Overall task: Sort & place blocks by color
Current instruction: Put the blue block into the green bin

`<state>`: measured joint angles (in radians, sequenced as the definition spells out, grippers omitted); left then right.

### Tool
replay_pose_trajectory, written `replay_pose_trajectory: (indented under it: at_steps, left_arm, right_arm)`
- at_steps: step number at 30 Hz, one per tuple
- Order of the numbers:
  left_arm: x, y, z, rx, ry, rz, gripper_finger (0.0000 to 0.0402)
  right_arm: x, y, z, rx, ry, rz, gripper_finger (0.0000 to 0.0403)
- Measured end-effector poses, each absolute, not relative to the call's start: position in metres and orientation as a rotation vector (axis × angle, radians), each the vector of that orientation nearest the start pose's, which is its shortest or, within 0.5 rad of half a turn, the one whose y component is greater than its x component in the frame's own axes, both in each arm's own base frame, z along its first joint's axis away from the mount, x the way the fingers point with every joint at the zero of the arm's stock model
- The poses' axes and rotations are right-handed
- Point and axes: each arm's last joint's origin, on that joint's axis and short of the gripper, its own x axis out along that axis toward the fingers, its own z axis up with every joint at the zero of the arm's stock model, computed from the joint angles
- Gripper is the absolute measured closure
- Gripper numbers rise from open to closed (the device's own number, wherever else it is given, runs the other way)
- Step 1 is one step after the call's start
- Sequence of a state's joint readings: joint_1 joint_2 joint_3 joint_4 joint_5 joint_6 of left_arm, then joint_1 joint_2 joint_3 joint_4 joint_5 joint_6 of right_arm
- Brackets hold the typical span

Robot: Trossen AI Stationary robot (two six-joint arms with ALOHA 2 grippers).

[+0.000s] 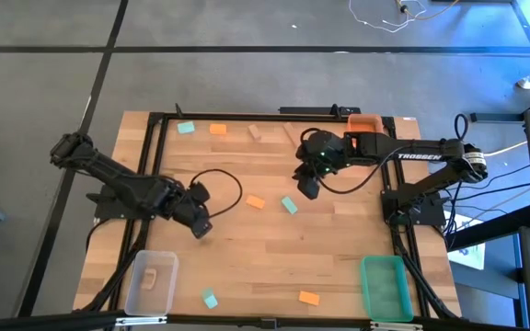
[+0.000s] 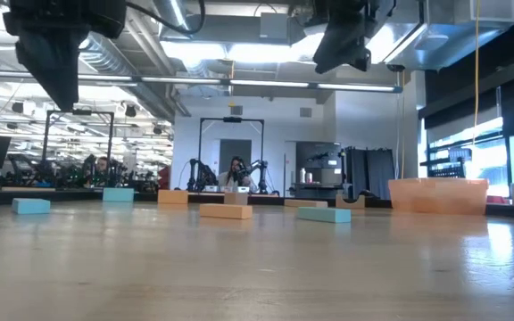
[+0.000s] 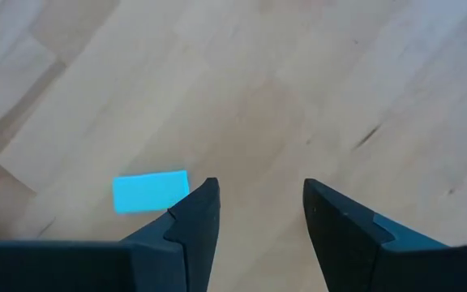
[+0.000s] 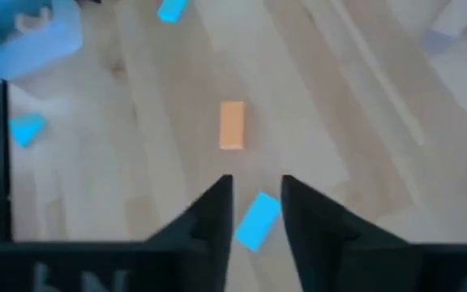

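From above, we see the right gripper (image 1: 307, 187) well above a teal block (image 1: 289, 205), an orange block (image 1: 256, 201) past it. The left gripper (image 1: 198, 223) hangs over bare table (image 1: 274, 262).

At table height, blocks line the far edge; both grippers are cut off above.

On the left wrist, fingers (image 3: 197, 219) apart, empty.

On the right wrist, fingers (image 4: 209, 215) slightly parted, teal block on the table well below the tips.

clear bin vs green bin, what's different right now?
The clear bin sits at the table's near left corner; the green bin sits at the near right. The clear bin holds one pale wood block; the green bin looks empty. Both are rectangular trays of similar size.
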<state>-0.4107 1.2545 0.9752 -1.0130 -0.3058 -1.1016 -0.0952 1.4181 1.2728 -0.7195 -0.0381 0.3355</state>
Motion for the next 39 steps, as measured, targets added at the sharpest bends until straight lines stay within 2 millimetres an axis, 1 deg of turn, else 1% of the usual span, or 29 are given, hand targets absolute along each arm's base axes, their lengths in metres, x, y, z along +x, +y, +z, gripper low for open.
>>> replay_pose_trajectory:
  at_steps: [2,6,9,11,14,18,20,22,25,28,30,34,39]
  left_arm:
    - [0.202,-0.076,0.253,-0.506,1.083,0.560,0.0233]
    - [0.204,-0.073,0.253,-0.512,1.080,0.571,0.0233]
    - [0.204,-0.071,0.253,-0.517,1.077,0.581,0.0233]
    - [0.205,-0.069,0.253,-0.514,1.067,0.596,0.0233]
    - [0.207,-0.065,0.253,-0.489,1.058,0.601,0.0233]
    - [0.209,-0.059,0.253,-0.470,1.062,0.605,0.0233]
    - [0.210,-0.056,0.253,-0.459,1.065,0.606,0.0233]
    - [0.210,-0.053,0.253,-0.456,1.066,0.608,0.0233]
    - [0.212,-0.049,0.253,-0.453,1.068,0.609,0.0233]
    - [0.212,-0.047,0.253,-0.443,1.071,0.607,0.0233]
    - [0.213,-0.045,0.253,-0.434,1.074,0.605,0.0233]
    - [0.213,-0.043,0.253,-0.432,1.077,0.605,0.0233]
    - [0.214,-0.041,0.253,-0.436,1.076,0.610,0.0233]
  right_arm:
    - [0.290,-0.028,0.313,0.366,0.872,-0.248,0.0262]
    - [0.282,-0.029,0.307,0.434,0.957,-0.360,0.0223]
    - [0.280,-0.029,0.300,0.521,1.005,-0.427,0.0204]
    - [0.284,-0.029,0.294,0.575,1.023,-0.468,0.0198]
    - [0.294,-0.029,0.279,0.633,1.071,-0.496,0.0195]
    - [0.312,-0.026,0.249,0.655,1.181,-0.507,0.0198]
    - [0.319,-0.025,0.235,0.636,1.231,-0.492,0.0198]
    - [0.327,-0.025,0.221,0.657,1.269,-0.470,0.0199]
    - [0.337,-0.022,0.205,0.754,1.310,-0.402,0.0199]
    - [0.345,-0.020,0.194,0.852,1.331,-0.334,0.0199]
    - [0.349,-0.019,0.188,0.893,1.336,-0.338,0.0199]
    - [0.352,-0.020,0.177,0.894,1.359,-0.352,0.0199]
    - [0.356,-0.020,0.172,0.845,1.341,-0.374,0.0199]
